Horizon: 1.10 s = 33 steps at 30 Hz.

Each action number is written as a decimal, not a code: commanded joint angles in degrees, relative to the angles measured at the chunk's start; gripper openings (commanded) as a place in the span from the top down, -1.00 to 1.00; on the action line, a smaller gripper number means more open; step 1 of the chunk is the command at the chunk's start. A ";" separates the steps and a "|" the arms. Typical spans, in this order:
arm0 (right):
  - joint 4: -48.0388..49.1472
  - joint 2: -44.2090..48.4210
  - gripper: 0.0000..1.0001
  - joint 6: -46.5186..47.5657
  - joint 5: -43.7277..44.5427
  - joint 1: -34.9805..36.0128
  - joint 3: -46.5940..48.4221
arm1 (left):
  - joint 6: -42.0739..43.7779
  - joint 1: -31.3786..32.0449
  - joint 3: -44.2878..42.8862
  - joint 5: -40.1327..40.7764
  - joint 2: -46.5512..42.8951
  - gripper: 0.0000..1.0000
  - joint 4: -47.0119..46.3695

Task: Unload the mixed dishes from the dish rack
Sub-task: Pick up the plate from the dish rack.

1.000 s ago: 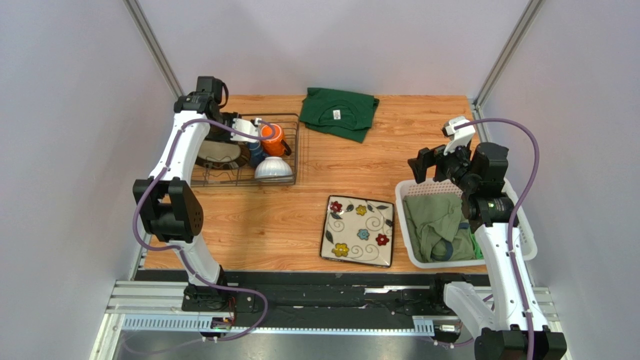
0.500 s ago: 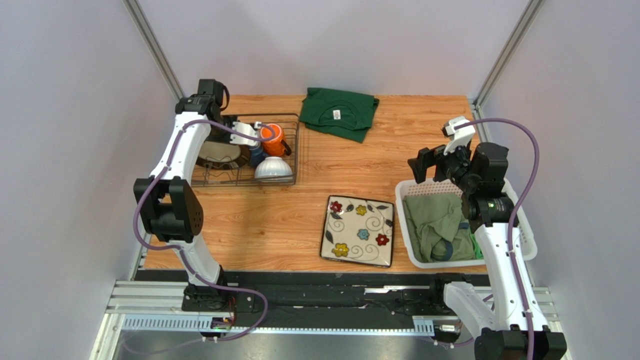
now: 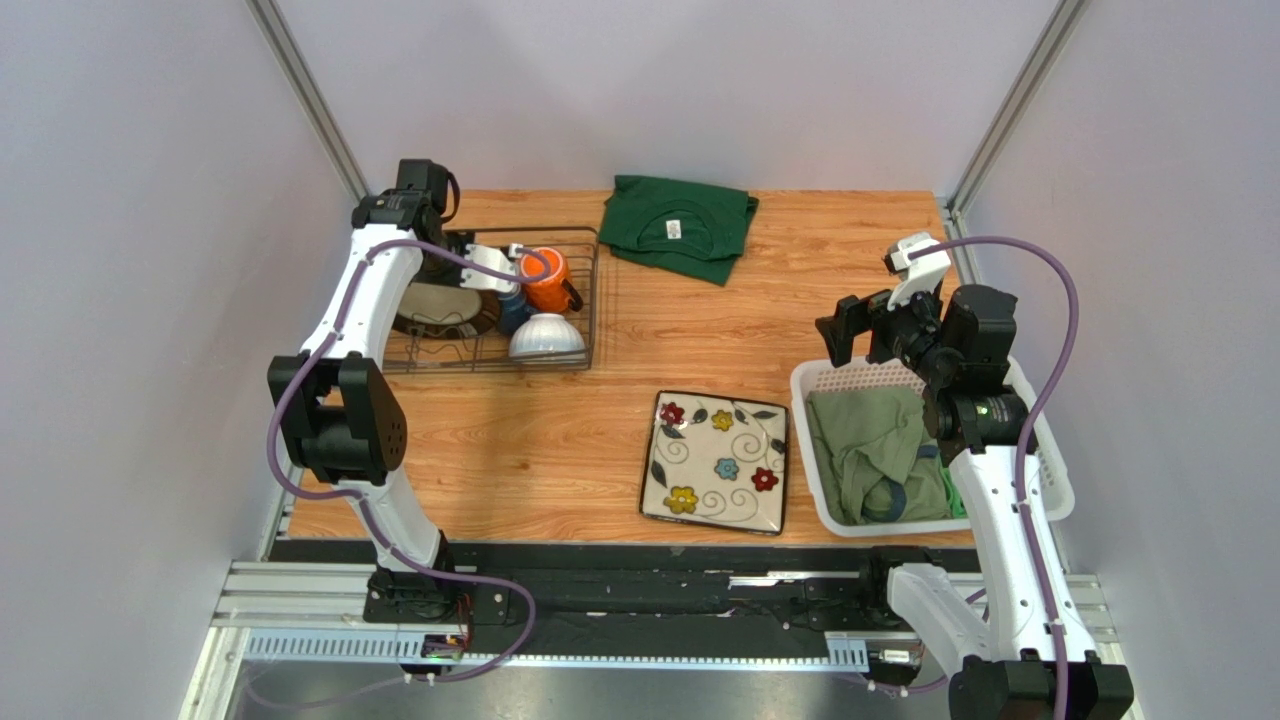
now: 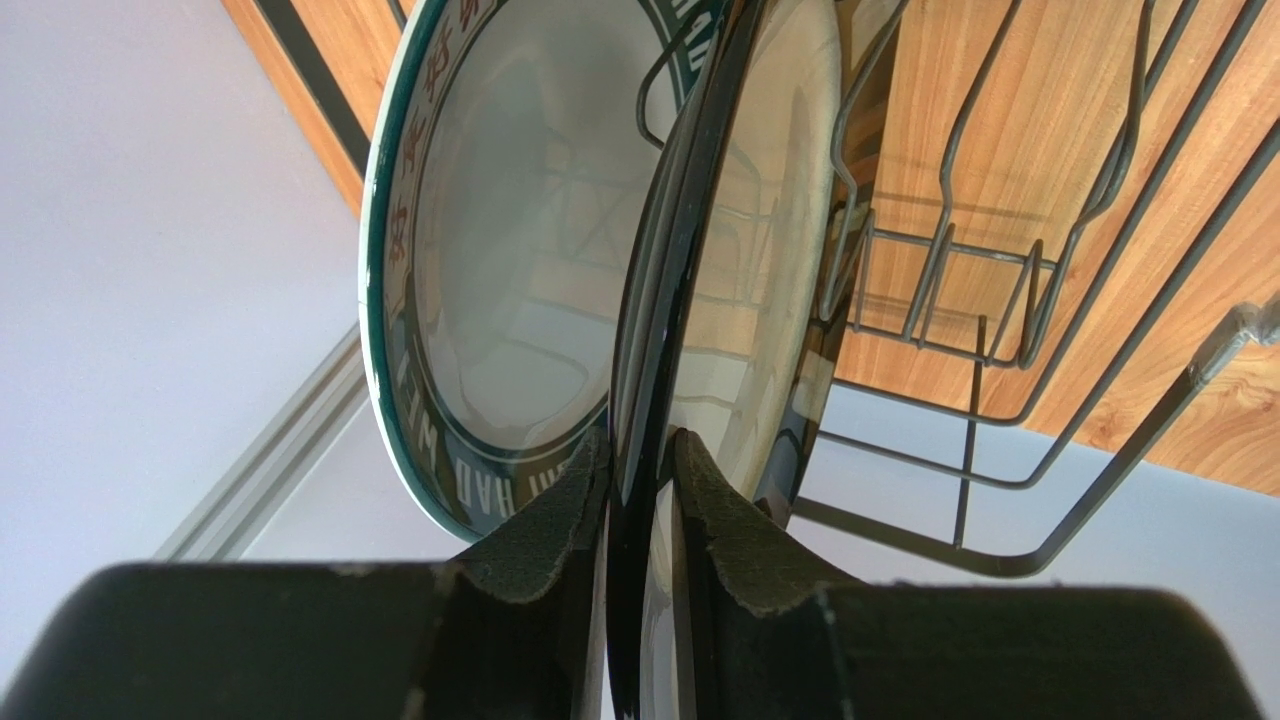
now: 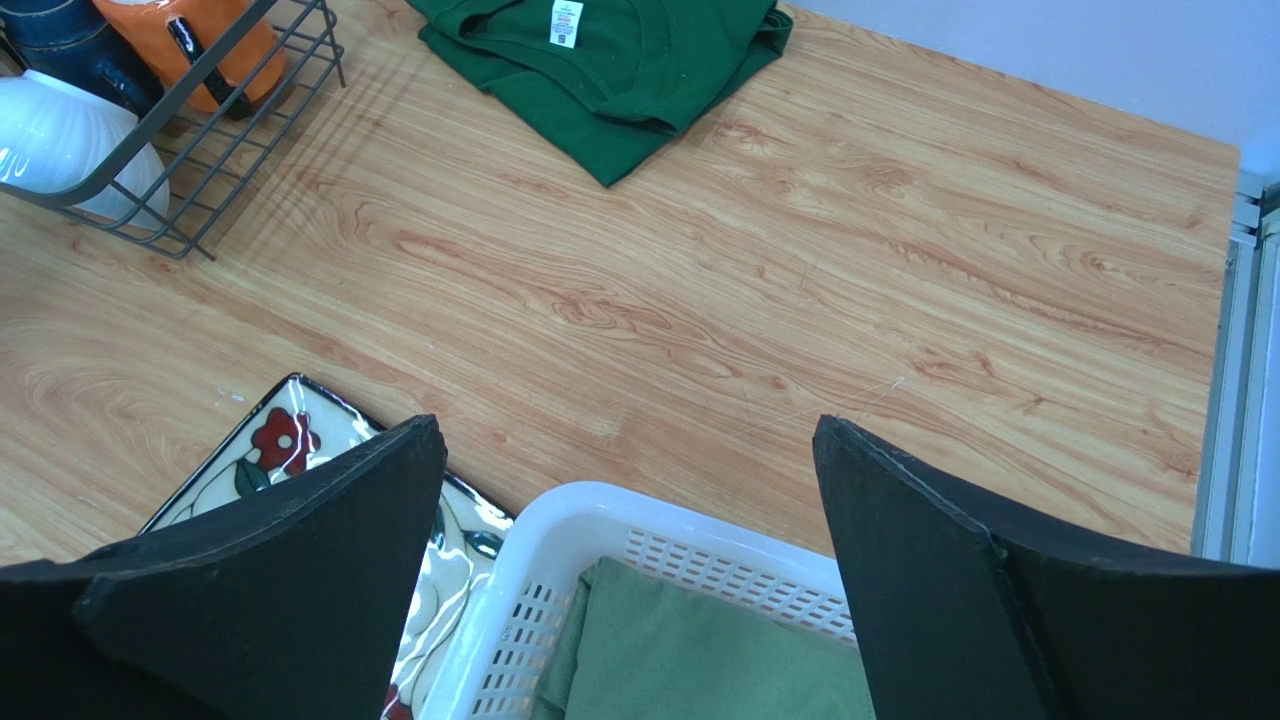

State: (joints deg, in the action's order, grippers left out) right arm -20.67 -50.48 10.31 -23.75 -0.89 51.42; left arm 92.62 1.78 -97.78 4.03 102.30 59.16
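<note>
Fingers (image 4: 549, 525) of left gripper (image 4: 642, 450) pinch the round plate (image 4: 751, 225), rim partly cut off; right gripper (image 5: 624, 431) gapes.

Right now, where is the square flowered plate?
In the top view, the flowered plate lies flat on the table, just left of the white laundry basket.

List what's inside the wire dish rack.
An orange mug, a dark blue mug, a small white bowl and a round plate clamped by the left gripper. Its arm hides part of the plate.

R tool (image 5: 624, 431) spread, prob. over white basket (image 5: 649, 519)
</note>
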 commanded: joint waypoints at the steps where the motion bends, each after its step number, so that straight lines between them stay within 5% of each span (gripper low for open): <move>1: 0.71 0.47 -0.99 -0.02 -0.60 0.18 1.14 | 0.63 -0.46 -1.98 0.54 -0.70 0.94 2.10; 33: 0.63 0.91 -0.99 -0.20 -1.21 0.18 1.32 | -0.07 -0.46 -10.94 0.45 -7.90 1.00 6.41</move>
State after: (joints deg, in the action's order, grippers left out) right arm -20.69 -50.48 10.31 -24.16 -0.89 51.42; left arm 91.64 1.74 -103.72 3.49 101.14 66.39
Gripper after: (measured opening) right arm 0.993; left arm 0.225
